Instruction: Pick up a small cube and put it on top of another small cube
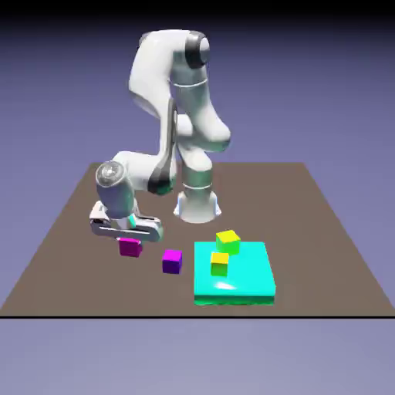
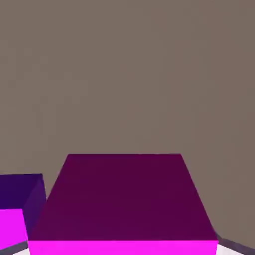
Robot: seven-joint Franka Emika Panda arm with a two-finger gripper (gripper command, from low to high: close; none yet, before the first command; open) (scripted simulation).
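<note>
Jaws clamped on the magenta-pink cube (image 1: pixel 129 247), purple cube (image 1: pixel 172 261) just beside, yellow-green cubes (image 1: pixel 227 241) beyond.

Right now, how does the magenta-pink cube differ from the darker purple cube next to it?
The magenta-pink cube is bright pink; the purple cube is a deeper violet. The pink one sits between the fingers of the shut gripper, under the hand, while the purple one stands free on the table, untouched. The pink cube lies further to the exterior view's left, the purple one closer to the cyan platform. Both are small, plain and about the same size.
</note>
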